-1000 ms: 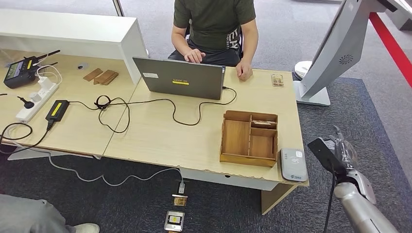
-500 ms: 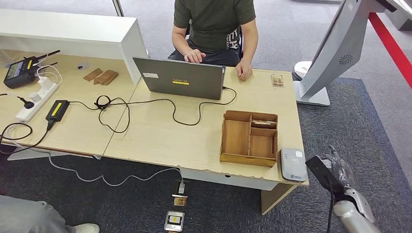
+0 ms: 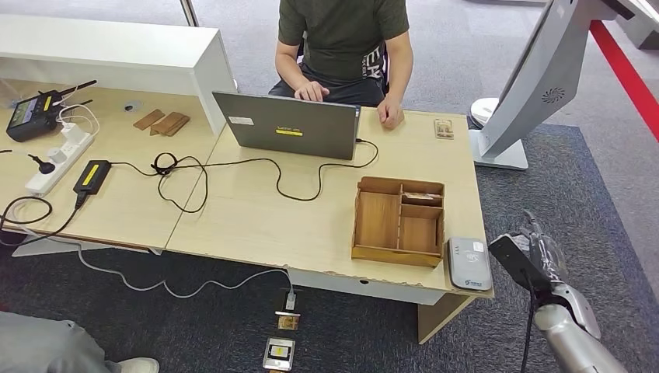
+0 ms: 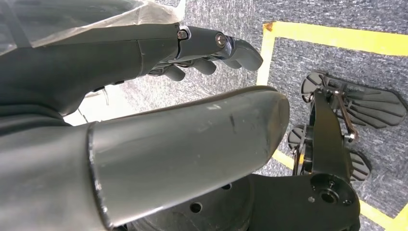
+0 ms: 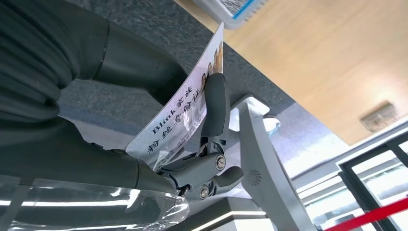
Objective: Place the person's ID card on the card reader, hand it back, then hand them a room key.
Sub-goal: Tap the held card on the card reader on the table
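My right hand [image 3: 546, 255] hovers off the table's right front corner, beside the grey card reader [image 3: 469, 263]. It pinches the ID card [image 3: 514, 262]. In the right wrist view the card [image 5: 185, 108] shows printed text and is clamped between thumb and a finger [image 5: 215, 110], with the reader [image 5: 231, 7] just beyond its tip. A wooden tray [image 3: 378, 220] beside the reader has a card in a back compartment [image 3: 420, 196]. The person [image 3: 342, 39] sits behind the laptop. My left hand [image 4: 144, 96] hangs over the floor, holding nothing, fingers apart.
A laptop [image 3: 287, 124] and trailing cables [image 3: 233, 167] lie mid-table. A power strip [image 3: 58, 159] and radio [image 3: 31, 116] sit at the left. A white kiosk stand [image 3: 536, 85] rises off the table's right end. Small devices [image 3: 280, 353] lie on the floor.
My right hand dipped with the card half a second ago, then rose again. It now sits slightly lower and nearer the reader than a second ago.
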`<control>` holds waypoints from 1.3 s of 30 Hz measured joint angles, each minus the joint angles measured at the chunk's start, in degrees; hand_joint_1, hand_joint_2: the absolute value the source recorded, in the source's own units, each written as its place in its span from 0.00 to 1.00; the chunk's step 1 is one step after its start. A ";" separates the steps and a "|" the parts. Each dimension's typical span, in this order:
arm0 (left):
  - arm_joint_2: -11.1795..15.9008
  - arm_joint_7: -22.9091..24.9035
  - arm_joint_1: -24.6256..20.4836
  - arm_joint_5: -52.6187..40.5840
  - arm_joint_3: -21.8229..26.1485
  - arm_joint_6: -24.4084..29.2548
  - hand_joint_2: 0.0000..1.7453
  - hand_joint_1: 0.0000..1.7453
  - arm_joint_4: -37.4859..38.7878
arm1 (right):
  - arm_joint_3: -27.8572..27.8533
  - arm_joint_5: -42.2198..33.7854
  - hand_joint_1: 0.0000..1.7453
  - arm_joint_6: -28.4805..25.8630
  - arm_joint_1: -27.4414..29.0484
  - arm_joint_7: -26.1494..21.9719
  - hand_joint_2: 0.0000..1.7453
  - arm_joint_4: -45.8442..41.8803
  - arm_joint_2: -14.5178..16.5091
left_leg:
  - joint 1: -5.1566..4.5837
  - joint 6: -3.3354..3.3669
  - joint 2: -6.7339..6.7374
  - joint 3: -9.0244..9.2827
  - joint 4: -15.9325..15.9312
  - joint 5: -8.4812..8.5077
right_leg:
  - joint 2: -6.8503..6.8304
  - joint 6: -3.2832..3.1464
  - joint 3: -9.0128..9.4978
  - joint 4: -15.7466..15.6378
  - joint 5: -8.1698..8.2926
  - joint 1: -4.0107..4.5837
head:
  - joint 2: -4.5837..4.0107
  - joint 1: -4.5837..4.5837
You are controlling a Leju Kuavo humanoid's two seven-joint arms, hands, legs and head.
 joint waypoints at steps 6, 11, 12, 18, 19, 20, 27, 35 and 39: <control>-0.18 0.80 -0.04 0.17 0.00 0.80 0.00 0.00 0.00 | 0.88 -2.59 1.00 3.82 -2.44 -0.79 1.00 -2.11 -0.80 | 0.00 0.00 -0.01 0.00 0.01 0.00 | 0.00 0.00 0.00 -0.02 0.00 0.00 | 0.00 0.00; -0.31 1.80 -0.11 0.18 0.00 1.81 0.00 0.00 0.00 | 2.27 -3.49 1.00 5.28 -1.84 1.15 1.00 -5.78 -1.85 | 0.00 0.00 0.00 0.01 0.01 -0.01 | 0.00 0.00 -0.02 -0.02 0.00 0.00 | 0.00 0.00; -0.38 1.89 -0.12 0.19 0.00 2.02 0.00 0.00 0.00 | 2.66 -3.66 1.00 5.47 -1.49 1.44 1.00 -6.48 -2.07 | 0.00 0.00 -0.01 0.01 0.00 -0.01 | 0.00 0.00 -0.02 -0.02 0.00 0.00 | 0.00 -0.01; -0.74 1.62 -0.16 0.27 0.00 2.33 0.00 0.00 0.00 | 4.69 -4.25 1.00 5.68 1.29 1.93 1.00 -8.54 -3.26 | 0.00 0.00 0.00 0.00 0.00 -0.01 | 0.00 0.00 -0.02 -0.03 0.00 0.00 | 0.00 -0.01; -0.74 1.49 -0.16 0.27 0.00 2.14 0.00 0.00 0.00 | 4.95 -4.31 1.00 5.64 1.70 1.82 1.00 -8.59 -3.48 | 0.00 0.00 0.00 0.00 0.00 -0.01 | 0.00 0.00 -0.02 -0.03 0.00 0.00 | 0.00 -0.01; -0.73 1.42 -0.16 0.27 0.00 1.86 0.00 0.00 0.00 | 5.20 -4.41 1.00 5.67 2.06 1.69 1.00 -8.62 -3.72 | 0.00 0.00 0.00 0.00 0.00 -0.01 | 0.00 0.00 -0.01 -0.03 0.00 0.00 | 0.00 0.00; -0.63 0.90 -0.16 0.09 0.00 0.82 0.00 0.00 0.00 | 6.61 -5.03 1.00 5.98 3.39 1.50 1.00 -9.18 -5.51 | 0.00 0.00 0.00 0.00 0.00 -0.01 | 0.00 0.00 -0.01 -0.03 0.00 0.00 | 0.00 0.00; -0.47 -0.10 -0.14 -0.19 0.00 -0.10 0.00 0.00 0.00 | 7.87 -5.31 1.00 5.84 4.60 1.93 1.00 -10.11 -6.68 | 0.00 0.00 0.00 0.00 0.00 -0.01 | 0.00 0.00 -0.01 -0.02 0.00 0.00 | 0.00 -0.01; -0.17 -0.39 -0.14 -0.24 0.00 -0.79 0.00 0.00 0.00 | 8.54 -5.70 1.00 5.69 5.11 2.11 1.00 -10.83 -7.16 | 0.00 0.00 0.00 0.00 0.00 -0.01 | 0.00 0.00 -0.01 -0.02 0.00 0.00 | 0.00 -0.01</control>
